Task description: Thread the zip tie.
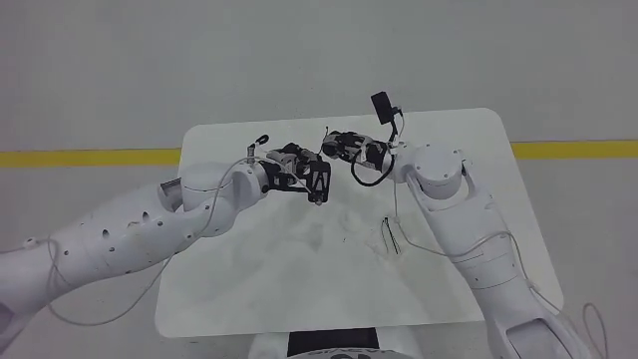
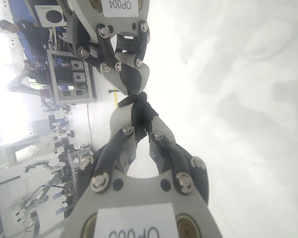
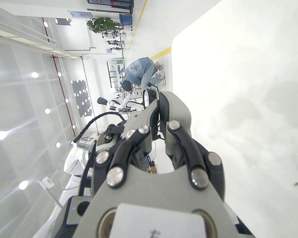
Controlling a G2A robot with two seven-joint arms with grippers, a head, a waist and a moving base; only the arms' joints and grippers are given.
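Left wrist view: the zip tie (image 2: 136,103) is a dark strip held in the air above the table (image 1: 478,140), between the two grippers, which meet tip to tip.
Left gripper (image 2: 139,117): jaws closed on the tie.
Right gripper (image 2: 134,89): jaws pinched together on the tie's other part.
Handling: probably light, springy and slick; grip close behind tail and head so neither flexes off line.
Hard to make out: which end is the head, and whether the tail is in it; the grips hide the join.
Near the right arm: thin dark strips (image 1: 391,234) on the table, likely spare ties.
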